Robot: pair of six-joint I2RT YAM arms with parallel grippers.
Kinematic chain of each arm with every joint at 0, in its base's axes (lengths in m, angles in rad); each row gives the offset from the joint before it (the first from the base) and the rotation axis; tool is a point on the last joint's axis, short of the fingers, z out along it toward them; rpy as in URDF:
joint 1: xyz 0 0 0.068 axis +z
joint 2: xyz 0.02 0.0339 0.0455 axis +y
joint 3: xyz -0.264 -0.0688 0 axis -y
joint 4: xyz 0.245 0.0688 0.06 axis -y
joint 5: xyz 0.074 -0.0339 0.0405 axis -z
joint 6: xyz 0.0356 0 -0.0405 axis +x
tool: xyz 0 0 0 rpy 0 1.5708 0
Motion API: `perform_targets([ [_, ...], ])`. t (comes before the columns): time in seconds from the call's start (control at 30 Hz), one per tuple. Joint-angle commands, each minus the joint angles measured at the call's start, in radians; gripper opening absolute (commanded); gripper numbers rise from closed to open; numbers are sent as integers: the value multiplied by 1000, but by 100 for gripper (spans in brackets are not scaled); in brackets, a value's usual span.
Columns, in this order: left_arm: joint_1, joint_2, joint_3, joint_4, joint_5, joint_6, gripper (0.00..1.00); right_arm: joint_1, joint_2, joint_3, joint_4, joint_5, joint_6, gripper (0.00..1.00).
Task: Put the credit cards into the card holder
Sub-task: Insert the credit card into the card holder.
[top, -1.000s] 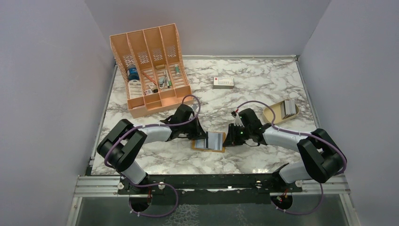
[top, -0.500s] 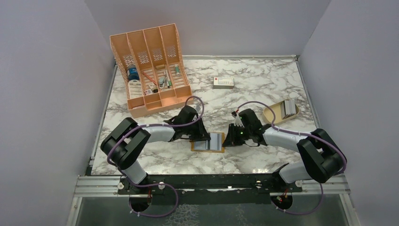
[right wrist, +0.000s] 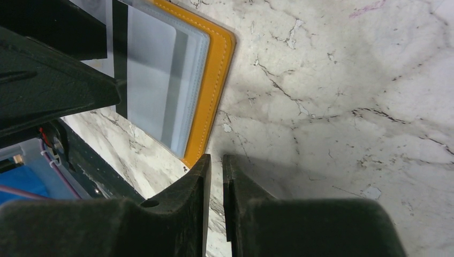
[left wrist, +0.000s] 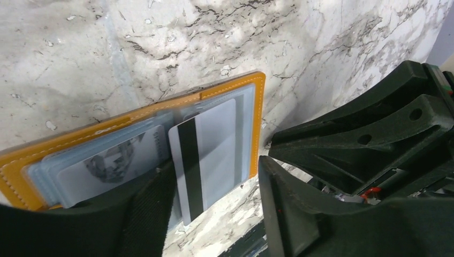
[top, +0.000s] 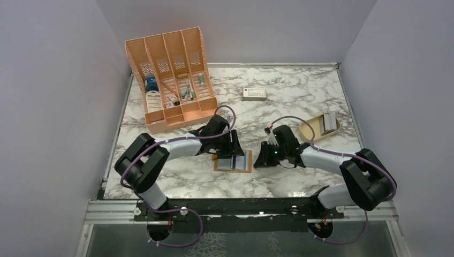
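Left gripper (left wrist: pixel 213 172) has parted its jaws, leaving a grey black-striped plastic card (left wrist: pixel 206 150) half-pocketed in the open mustard-orange leather card holder (top: pixel 234 161); right gripper (right wrist: pixel 217 160) jaws together, empty (more cards (top: pixel 328 123) wait in the tan oval dish (top: pixel 308 131)).

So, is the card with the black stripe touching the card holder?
Touching. The left wrist view shows the striped card lying flat on the grey-blue pocket of the card holder, one end sticking out past its edge.

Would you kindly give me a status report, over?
Left gripper open over striped card. Card partly in card holder. Right gripper shut at holder's edge. No obstruction seen.
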Motion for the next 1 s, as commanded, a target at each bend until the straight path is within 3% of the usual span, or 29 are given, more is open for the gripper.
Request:
perform_targets([
  [0.0,-1,-31,23,-81,-69,22,62,8,-35,-10,4,38,-1,15],
  [0.4,-12,-38,35,-87,-82,-11,68,8,-32,8,32,12,5,21],
  [0.97,-12,-45,100,-180,-168,2,68,8,-30,-4,82,-36,31,21],
])
